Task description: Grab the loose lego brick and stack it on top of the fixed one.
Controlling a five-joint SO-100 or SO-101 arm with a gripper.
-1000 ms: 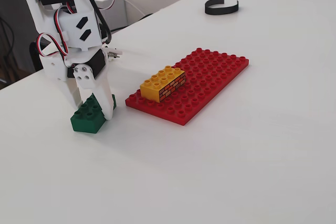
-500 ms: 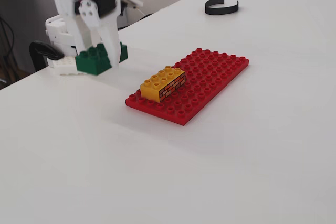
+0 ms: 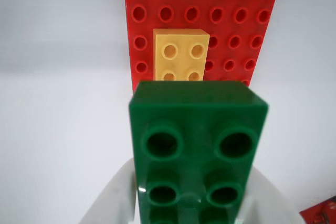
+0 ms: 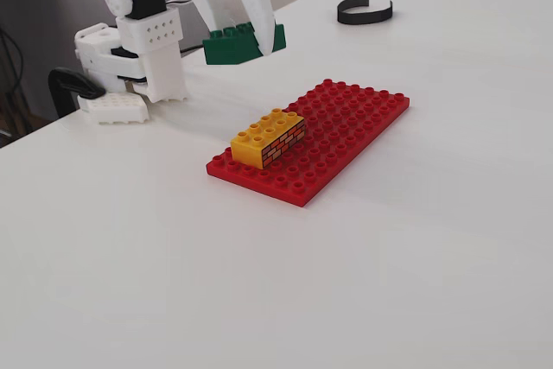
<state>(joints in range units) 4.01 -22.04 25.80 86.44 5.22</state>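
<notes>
Clamped between the white fingers of the end effector (image 4: 246, 39), the loose lego brick (image 4: 243, 43) hangs clear above the table (image 4: 415, 265) in the fixed view, up and to the left of the red baseplate (image 4: 346, 123) with open white surface all around. In the wrist view its studs face the camera and its long axis runs up the frame toward the fixed one (image 3: 181, 56), whose near end it hides. That yellow brick sits by the baseplate's left edge there, its long axis along the plate's length, well apart from a black curved strip (image 4: 365, 12) at the table's far side.
</notes>
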